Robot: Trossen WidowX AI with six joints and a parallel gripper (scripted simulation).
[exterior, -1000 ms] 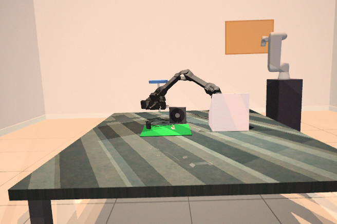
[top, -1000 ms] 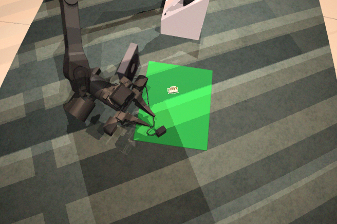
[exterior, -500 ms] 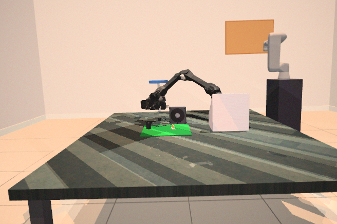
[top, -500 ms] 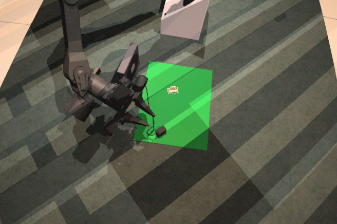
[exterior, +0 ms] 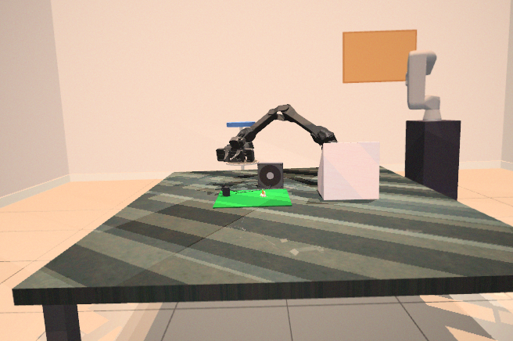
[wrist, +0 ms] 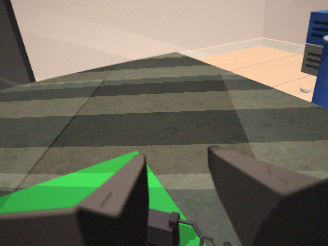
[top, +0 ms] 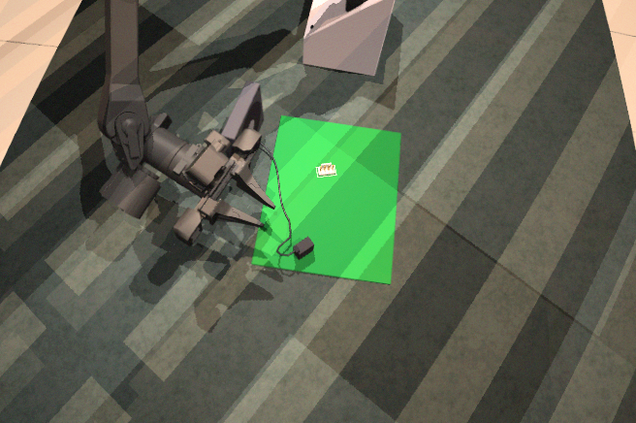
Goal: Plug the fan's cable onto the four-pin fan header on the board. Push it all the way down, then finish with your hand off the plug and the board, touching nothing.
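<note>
The plug (top: 303, 247) (exterior: 225, 191) (wrist: 161, 227), a small dark block, lies on the green board (top: 354, 233) (exterior: 248, 201) (wrist: 100, 175) near one corner. Its thin dark cable (top: 279, 192) (wrist: 194, 226) runs in a curve to the square fan (top: 245, 113) (exterior: 270, 175), which stands upright beside the board. The white four-pin header (top: 327, 170) (exterior: 263, 193) is bare, well away from the plug. My gripper (top: 269, 216) (wrist: 177, 159) is open, with nothing between its fingers. It is above the board's edge, pointing toward the plug's side. In the wrist view the plug shows low, beside the left finger.
A pale box (top: 344, 43) (exterior: 349, 171) stands near the arm's base, beyond the header side of the board. The fan stands close beside my gripper's body in the top view. The cable passes just beyond the fingertips.
</note>
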